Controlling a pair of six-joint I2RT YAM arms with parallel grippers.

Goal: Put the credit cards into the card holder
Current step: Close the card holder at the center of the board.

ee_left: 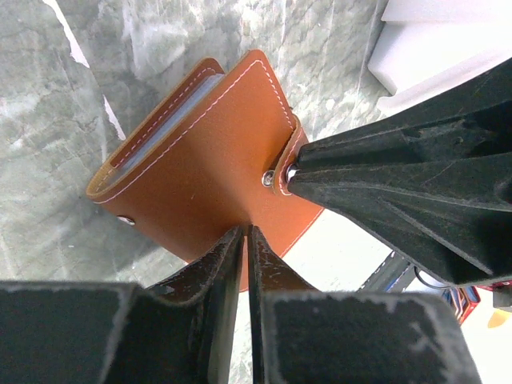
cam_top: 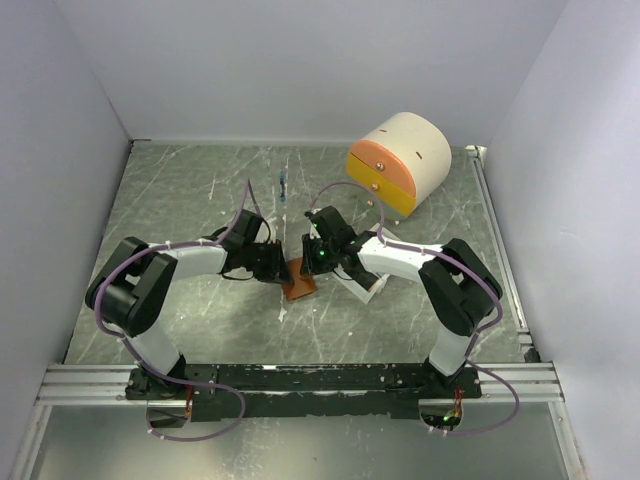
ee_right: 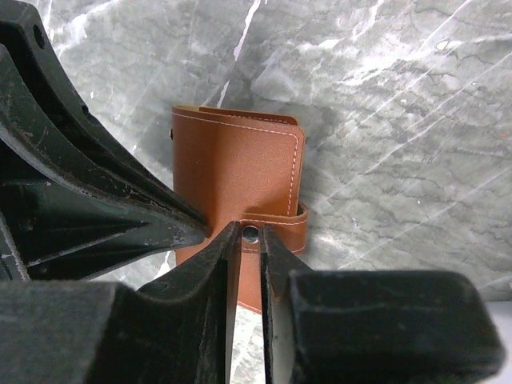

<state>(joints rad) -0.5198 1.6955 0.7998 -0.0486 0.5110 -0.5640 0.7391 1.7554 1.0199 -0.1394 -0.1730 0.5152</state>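
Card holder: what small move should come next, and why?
Probably the right claw should gently pull the strap tab it pinches outward while the left claw presses on the cover's face: the card holder is folded nearly shut, so no card can enter its pockets.

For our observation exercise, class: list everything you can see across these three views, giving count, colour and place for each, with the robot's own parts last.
card holder: one, brown leather, table centre, between the two arms
white tray: one, white, beside the card holder on the right arm's side
drawer box: one, cream and orange, far right of the table
small thin item: one, bluish, far centre; too small to identify
table: one, grey-green marbled
rail: one, silver, near edge
left arm: one, white and black; jaws closed, pressing on the card holder's face
right arm: one, white and black; jaws closed on its snap strap
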